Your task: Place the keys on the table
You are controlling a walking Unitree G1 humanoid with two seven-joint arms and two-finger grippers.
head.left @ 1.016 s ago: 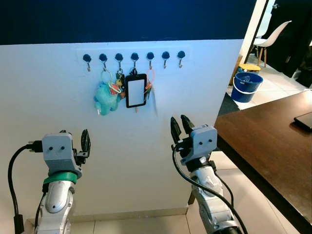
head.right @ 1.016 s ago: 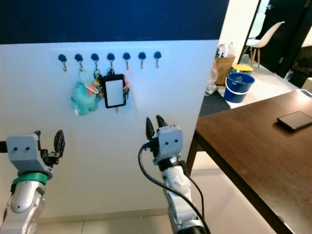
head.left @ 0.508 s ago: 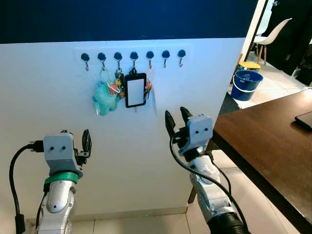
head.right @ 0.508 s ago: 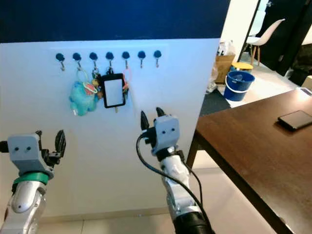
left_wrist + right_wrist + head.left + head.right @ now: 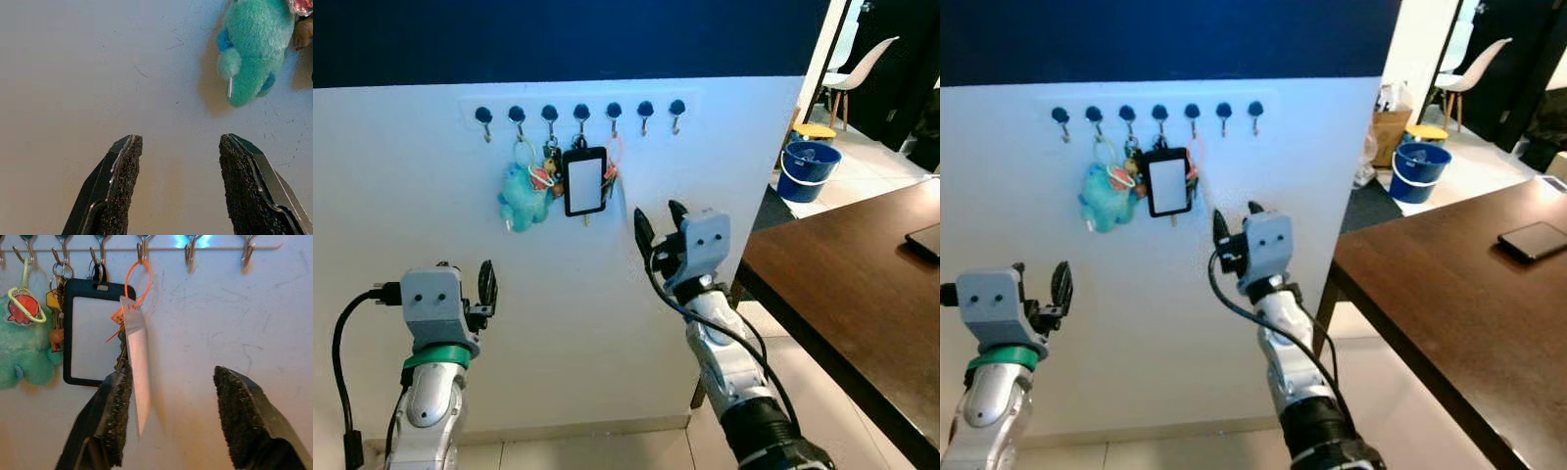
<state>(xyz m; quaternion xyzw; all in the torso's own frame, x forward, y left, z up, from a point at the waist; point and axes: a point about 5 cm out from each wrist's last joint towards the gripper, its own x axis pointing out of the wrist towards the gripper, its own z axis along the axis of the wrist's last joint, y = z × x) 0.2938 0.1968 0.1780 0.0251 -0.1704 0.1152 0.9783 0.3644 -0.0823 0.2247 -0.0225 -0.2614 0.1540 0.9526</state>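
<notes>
Several key bunches hang from a row of black hooks on the white wall. They include a teal plush keychain, a black badge holder with keys beside it, and an orange loop carrying a white tag. My right gripper is raised and open, close to the wall just right of and below the tag. In the right wrist view the tag hangs by one of its fingers. My left gripper is open, lower left, facing bare wall below the plush.
The dark brown table stands to the right, with a phone on it. Beyond the wall's end are a blue bucket and a white chair. Tiled floor lies below the wall.
My right gripper has risen and moved left toward the hanging tag and keys. The left arm has stayed where it was.
</notes>
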